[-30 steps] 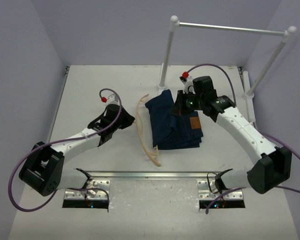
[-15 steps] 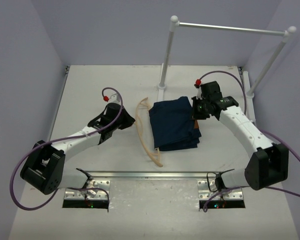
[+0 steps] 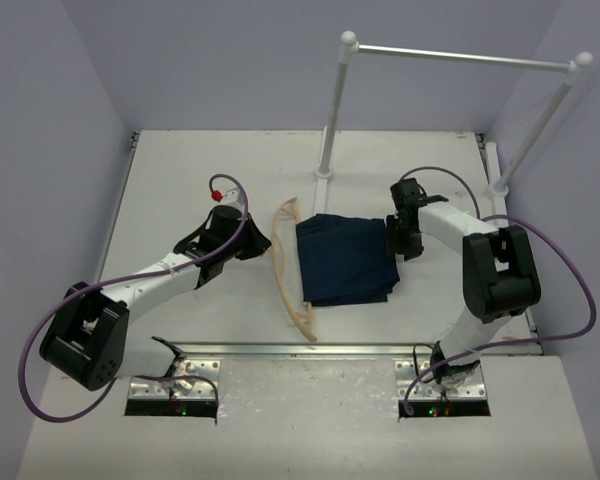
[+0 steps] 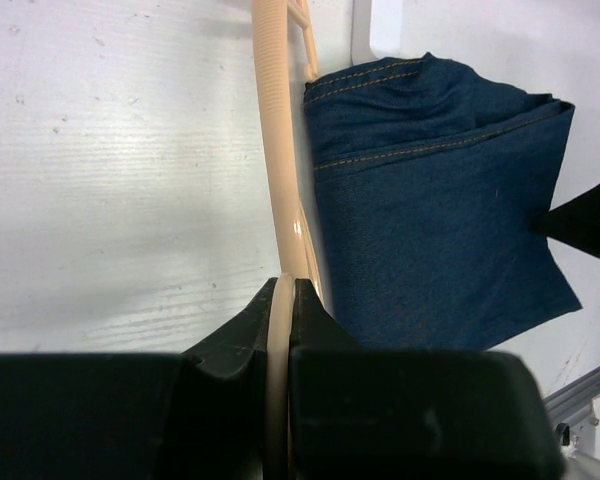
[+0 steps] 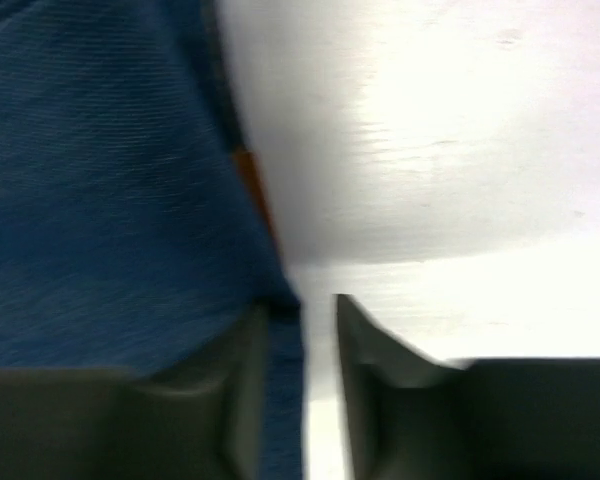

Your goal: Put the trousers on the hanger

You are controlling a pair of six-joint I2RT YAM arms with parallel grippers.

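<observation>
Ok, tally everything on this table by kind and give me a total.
Trousers: 1
Hanger: 1
White rail: 1
Robot arms: 2, left and right
Total: 5

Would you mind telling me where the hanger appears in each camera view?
Top external: the hanger lies left of centre, beside the trousers' left edge.
Left wrist: the hanger runs up the middle, trousers on its right.
Right wrist: not in view.
Shared landmark: the trousers, seen in all three.
</observation>
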